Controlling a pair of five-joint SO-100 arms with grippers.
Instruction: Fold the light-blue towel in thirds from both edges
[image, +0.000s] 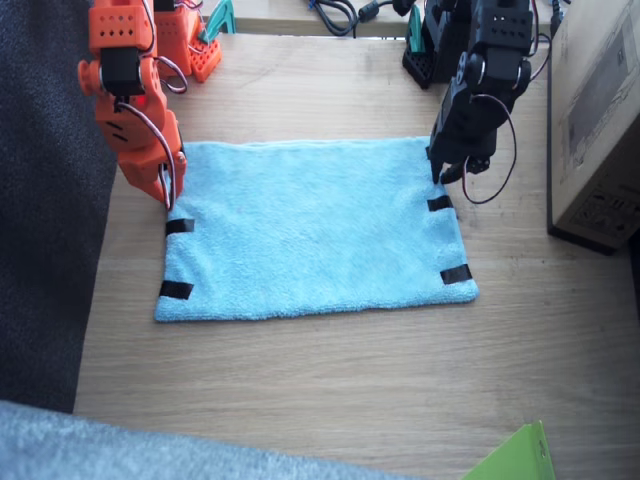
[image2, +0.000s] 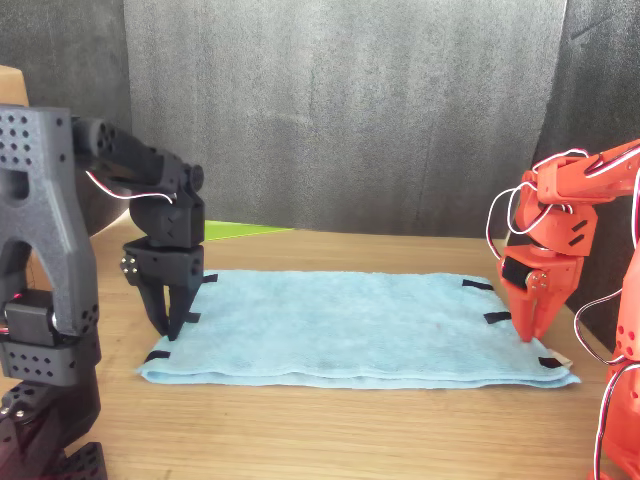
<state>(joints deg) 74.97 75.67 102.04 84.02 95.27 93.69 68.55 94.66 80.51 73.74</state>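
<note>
You've got a fluffy terry towel with matt black tape strips, a smooth wood-grain table, and matt plastic arms: orange right arm, black left arm.

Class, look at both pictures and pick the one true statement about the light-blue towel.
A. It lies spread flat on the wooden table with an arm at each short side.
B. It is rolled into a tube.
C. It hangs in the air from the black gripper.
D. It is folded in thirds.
A: the light-blue towel lies flat on the table, with the right gripper and left gripper down at its short sides.
</note>
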